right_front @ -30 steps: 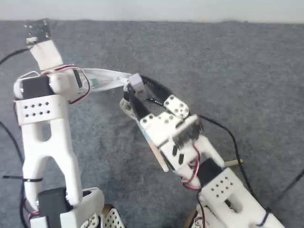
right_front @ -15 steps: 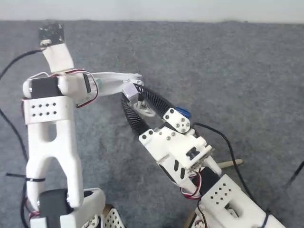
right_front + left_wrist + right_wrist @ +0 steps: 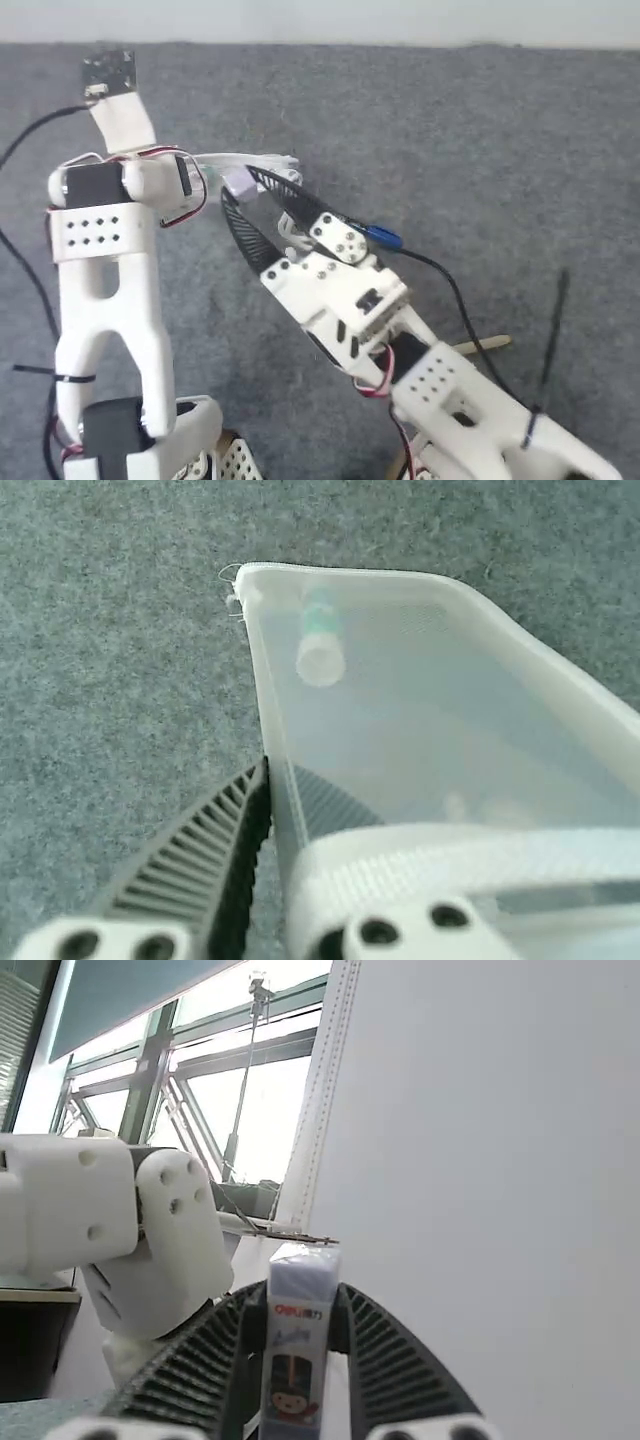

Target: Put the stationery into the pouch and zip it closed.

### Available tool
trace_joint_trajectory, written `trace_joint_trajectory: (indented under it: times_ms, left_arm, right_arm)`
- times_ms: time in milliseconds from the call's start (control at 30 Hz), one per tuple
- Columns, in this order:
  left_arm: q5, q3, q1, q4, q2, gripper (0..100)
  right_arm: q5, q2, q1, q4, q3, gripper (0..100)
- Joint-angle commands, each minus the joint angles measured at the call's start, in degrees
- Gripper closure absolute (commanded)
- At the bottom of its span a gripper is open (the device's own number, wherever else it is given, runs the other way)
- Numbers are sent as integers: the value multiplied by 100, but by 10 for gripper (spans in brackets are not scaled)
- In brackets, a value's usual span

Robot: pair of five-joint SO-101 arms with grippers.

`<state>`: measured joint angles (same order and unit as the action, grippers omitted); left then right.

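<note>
Clear pouch with 1 white stick (green-banded)

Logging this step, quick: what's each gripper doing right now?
Left gripper: closed on the pouch edge.
Right gripper: closed on an eraser.

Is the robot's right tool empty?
No, the right tool is shut on a small eraser, held upright between its black fingers.
</note>
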<state>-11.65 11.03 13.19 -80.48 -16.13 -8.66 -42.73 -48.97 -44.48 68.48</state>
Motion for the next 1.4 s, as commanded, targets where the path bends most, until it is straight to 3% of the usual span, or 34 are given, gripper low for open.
trace_joint_trajectory:
  times_ms: [0, 400, 967, 1167, 1367]
  left_arm:
    - [62, -22, -79, 88, -316, 988]
    - [62, 92, -26, 176, -316, 988]
    - [62, 163, -35, 176, -360, 988]
    - [62, 163, -35, 176, -360, 988]
    - [70, 163, -35, 185, -343, 988]
  right_arm:
    - [-62, 822, -22, -523, -589, 992]
    - [-88, 3178, 101, -2114, -1064, 992]
    - [-88, 3670, 338, -2097, -985, 986]
    - [-88, 3609, 312, -1640, -958, 816]
    - [-88, 3574, 295, -1543, -914, 846]
